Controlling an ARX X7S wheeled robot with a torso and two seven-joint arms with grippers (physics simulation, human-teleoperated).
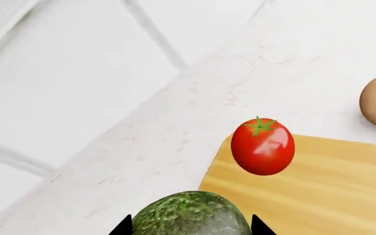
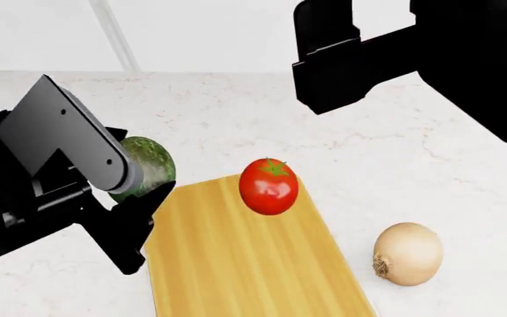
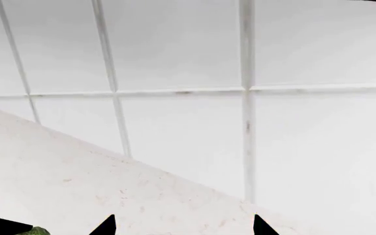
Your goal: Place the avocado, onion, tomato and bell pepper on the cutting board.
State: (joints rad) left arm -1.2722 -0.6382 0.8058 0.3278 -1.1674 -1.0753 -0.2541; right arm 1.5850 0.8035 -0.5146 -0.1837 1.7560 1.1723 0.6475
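Note:
My left gripper (image 2: 143, 191) is shut on the dark green avocado (image 2: 145, 166) and holds it just off the cutting board's left edge; in the left wrist view the avocado (image 1: 191, 214) fills the gap between the fingertips. The red tomato (image 2: 269, 185) rests on the far end of the tan cutting board (image 2: 236, 264), also seen in the left wrist view (image 1: 262, 146). The onion (image 2: 406, 253) lies on the counter right of the board. My right gripper (image 3: 181, 226) is open and empty, raised at the back right. The bell pepper is out of view.
The white marble counter (image 2: 368, 139) runs back to a white tiled wall (image 2: 192, 33). My right arm (image 2: 412, 46) hangs dark over the counter's far right.

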